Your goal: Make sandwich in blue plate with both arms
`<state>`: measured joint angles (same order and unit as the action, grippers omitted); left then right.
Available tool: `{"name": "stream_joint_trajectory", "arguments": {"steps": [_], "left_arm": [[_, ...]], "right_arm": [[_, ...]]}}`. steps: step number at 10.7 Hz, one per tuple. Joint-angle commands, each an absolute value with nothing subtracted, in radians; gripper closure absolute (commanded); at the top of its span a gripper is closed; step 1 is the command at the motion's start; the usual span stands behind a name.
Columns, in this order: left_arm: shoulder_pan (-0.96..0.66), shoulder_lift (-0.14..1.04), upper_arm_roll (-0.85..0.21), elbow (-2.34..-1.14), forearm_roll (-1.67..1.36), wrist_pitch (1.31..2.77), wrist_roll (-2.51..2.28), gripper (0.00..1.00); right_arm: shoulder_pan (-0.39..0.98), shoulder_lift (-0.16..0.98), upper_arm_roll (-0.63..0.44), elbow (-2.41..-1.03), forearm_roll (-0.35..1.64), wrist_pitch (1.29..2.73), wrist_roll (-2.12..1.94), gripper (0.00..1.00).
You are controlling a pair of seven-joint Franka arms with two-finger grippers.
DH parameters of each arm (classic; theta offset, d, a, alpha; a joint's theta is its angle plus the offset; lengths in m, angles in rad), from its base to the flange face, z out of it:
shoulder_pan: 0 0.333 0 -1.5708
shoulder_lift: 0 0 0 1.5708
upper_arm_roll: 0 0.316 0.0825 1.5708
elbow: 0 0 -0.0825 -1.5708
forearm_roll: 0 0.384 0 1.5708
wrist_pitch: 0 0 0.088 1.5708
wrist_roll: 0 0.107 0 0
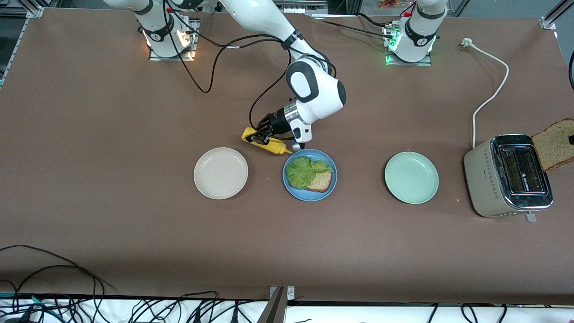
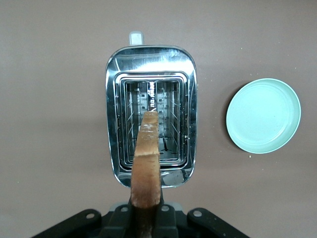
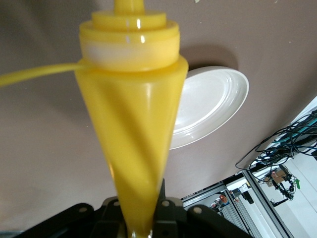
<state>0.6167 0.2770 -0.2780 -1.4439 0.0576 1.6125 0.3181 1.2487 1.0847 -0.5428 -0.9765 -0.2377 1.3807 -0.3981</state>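
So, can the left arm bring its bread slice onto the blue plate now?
Probably not yet: the right gripper, shut on the yellow sauce bottle, hangs by the blue plate's rim. The left gripper holds the bread slice above the toaster.

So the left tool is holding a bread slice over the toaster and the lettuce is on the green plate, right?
Not quite. The front view shows the lettuce on the blue plate; the green plate holds nothing. The left tool does hold the bread slice over the toaster.
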Motion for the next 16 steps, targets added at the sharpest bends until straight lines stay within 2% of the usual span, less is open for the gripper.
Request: {"name": "stream_joint_trajectory", "arguments": {"steps": [1,3,4,5,8,11,13,14,16], "left_arm": [[0.617,0.264,-0.276,-1.439,0.041,1.595,0.324,1.00],[0.617,0.264,-0.276,-1.439,0.041,1.595,0.324,1.00],[0.617,0.264,-0.278,-1.439,0.041,1.595,0.324,1.00],[0.617,0.264,-0.278,-1.439,0.041,1.595,0.324,1.00],[0.617,0.264,-0.278,-1.439,0.041,1.595,0.324,1.00],[0.615,0.264,-0.282,-1.439,0.040,1.594,0.319,1.00],[0.615,0.264,-0.310,-1.439,0.040,1.563,0.319,1.00],[0.615,0.264,-0.327,-1.439,0.038,1.545,0.316,1.00],[0.615,0.264,-0.362,-1.427,0.037,1.519,0.311,1.00]], "right_arm": [[1.250,1.111,-0.551,-0.934,-0.255,1.356,-0.364,1.00],[1.208,1.080,-0.540,-0.934,-0.247,1.362,-0.377,1.00],[1.147,1.025,-0.472,-0.948,-0.239,1.405,-0.386,1.00],[1.087,0.935,-0.404,-1.016,-0.238,1.463,-0.385,1.00],[0.932,0.665,-0.347,-1.289,-0.051,1.679,-0.434,1.00],[0.810,0.501,-0.318,-1.490,0.159,1.875,-0.562,1.00],[0.718,0.436,-0.316,-1.606,0.321,1.968,-0.738,1.00],[0.671,0.420,-0.314,-1.627,0.384,1.967,-0.838,1.00],[0.492,0.381,-0.212,-1.672,0.448,1.962,-1.006,1.00]]}}
